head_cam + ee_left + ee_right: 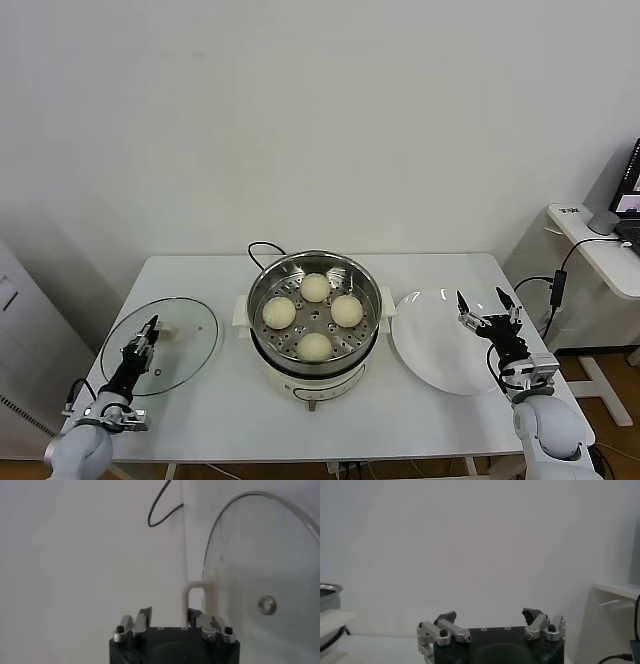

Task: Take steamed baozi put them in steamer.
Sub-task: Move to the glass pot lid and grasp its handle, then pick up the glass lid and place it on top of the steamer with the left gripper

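Baozi point(314, 288), four, sit in one steamer point(262, 282).

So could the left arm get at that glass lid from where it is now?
Probably yes. The left gripper is closing right over the lid, with the lid's handle just ahead of its fingers, and nothing lies between them. The lid rests flat on the table, beside the steamer.

Lighting is bright, even and diffuse. Soft, faint shadows lie under the steamer point(314, 320) and the plate point(443, 343). The glass lid point(160, 345) carries mild reflections. The head view is sharp. Both wrist views are softer, with hazy backgrounds behind them.
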